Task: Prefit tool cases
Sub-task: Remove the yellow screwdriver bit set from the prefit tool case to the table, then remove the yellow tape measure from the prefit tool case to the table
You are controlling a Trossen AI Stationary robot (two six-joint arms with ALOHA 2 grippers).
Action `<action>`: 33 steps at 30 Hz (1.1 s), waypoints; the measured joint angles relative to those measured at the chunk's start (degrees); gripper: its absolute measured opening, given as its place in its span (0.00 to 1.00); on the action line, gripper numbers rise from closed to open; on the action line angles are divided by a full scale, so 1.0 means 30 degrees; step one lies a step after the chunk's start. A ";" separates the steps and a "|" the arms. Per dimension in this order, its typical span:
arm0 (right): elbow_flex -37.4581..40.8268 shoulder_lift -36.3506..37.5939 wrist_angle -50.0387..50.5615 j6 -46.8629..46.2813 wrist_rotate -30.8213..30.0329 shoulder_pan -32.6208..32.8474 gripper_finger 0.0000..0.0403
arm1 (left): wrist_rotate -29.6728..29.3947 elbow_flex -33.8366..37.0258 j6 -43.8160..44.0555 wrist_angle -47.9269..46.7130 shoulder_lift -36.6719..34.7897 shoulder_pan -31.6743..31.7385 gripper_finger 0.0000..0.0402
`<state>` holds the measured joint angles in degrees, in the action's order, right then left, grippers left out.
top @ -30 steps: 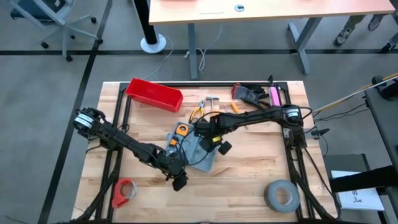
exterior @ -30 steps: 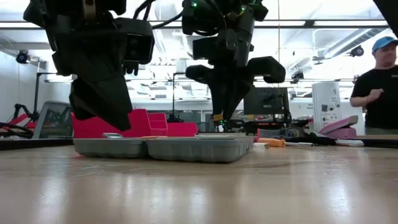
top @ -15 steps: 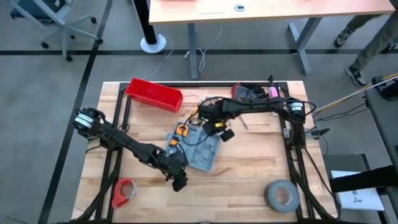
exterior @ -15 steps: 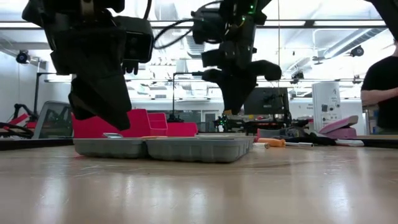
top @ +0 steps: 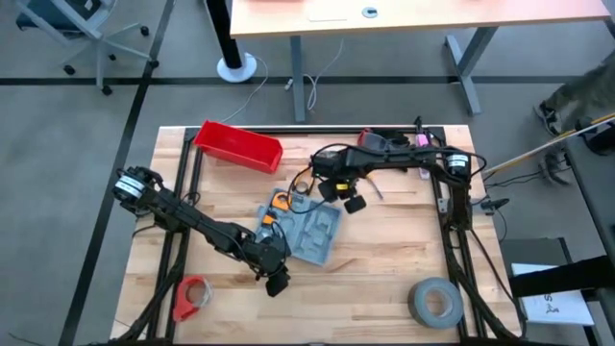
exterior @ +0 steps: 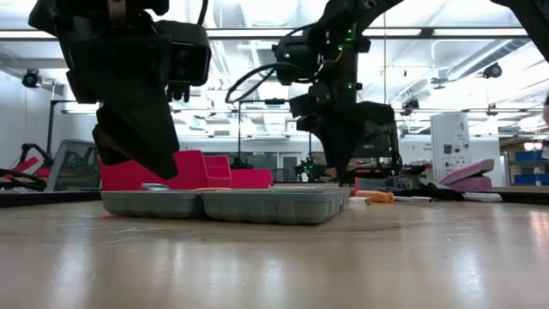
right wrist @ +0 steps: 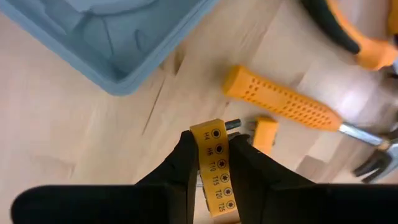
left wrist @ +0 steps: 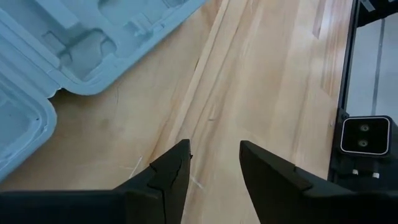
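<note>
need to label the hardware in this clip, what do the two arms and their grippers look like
Both arms are dark, nearly black, built of slim jointed links with black cables looped along them. The left gripper ends in two matte black fingers with angular, tapered tips. The right gripper has the same pair of dark fingers. In the low view each wrist carries a bulky black housing, and a small green light shows on the right arm.
</note>
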<state>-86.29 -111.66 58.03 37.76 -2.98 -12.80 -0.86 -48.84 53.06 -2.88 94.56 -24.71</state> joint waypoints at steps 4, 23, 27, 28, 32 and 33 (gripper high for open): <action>0.0526 0.0000 0.0020 -0.0740 0.0000 0.0000 0.18 | -0.0007 0.0001 0.0007 0.0041 0.0000 0.0000 0.36; 0.0798 0.0204 -0.0465 -0.2450 0.2386 0.0879 0.32 | -0.0001 -0.0003 0.0073 0.0107 0.0000 -0.0007 0.35; 0.0798 0.0204 -0.0987 -0.2498 0.2653 0.2178 0.30 | -0.0149 0.0001 0.0006 0.0101 0.0000 -0.0007 0.36; 0.0798 0.0204 -0.1433 -0.2486 0.2652 0.2539 0.29 | -0.0415 0.0001 -0.0032 0.0096 0.0000 -0.0003 0.36; 0.0798 0.0204 -0.2861 -0.2453 0.2844 0.3633 0.28 | -0.1911 -0.0002 -0.0395 0.0088 0.0000 0.0000 0.36; 0.0798 0.0204 -0.3124 -0.2501 0.3132 0.3783 0.27 | -0.2252 0.0001 -0.0430 0.0067 0.0000 0.0000 0.35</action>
<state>-83.90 -111.04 48.66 30.26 6.41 -1.45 -7.62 -48.84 51.77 -2.68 94.56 -24.71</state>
